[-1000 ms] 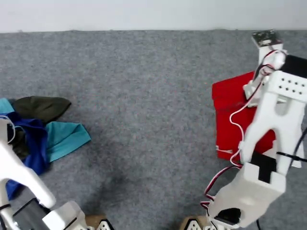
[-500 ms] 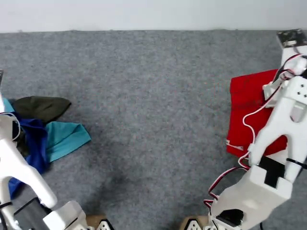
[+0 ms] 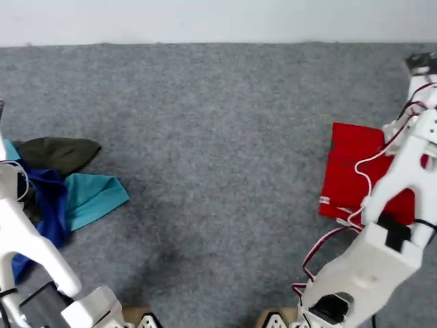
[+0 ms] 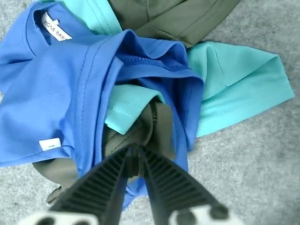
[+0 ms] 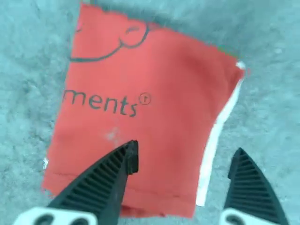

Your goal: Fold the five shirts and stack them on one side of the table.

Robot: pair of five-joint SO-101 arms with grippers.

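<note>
Red shirt (image 3: pixel 349 171), folded flat, lies on the grey table (image 3: pixel 218 137) at its right side, with the right jaws spread apart above it. Blue shirt (image 4: pixel 61 93), teal shirt (image 4: pixel 234 89) and olive shirt (image 4: pixel 183 18) sit heaped at the left; the left jaws are together, tips above the heap.

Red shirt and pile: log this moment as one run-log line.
red shirt: folded flat | right jaws: open above it | left jaws: shut, over shirt pile

The grey table (image 3: pixel 218 137) carries a folded red shirt (image 3: pixel 351 171) flat near its right edge. Well apart, at the left edge, lies a crumpled heap: olive shirt (image 3: pixel 58 152), teal shirt (image 3: pixel 92 198), and a blue shirt (image 3: pixel 51 205) apparently draped partly over both
</note>
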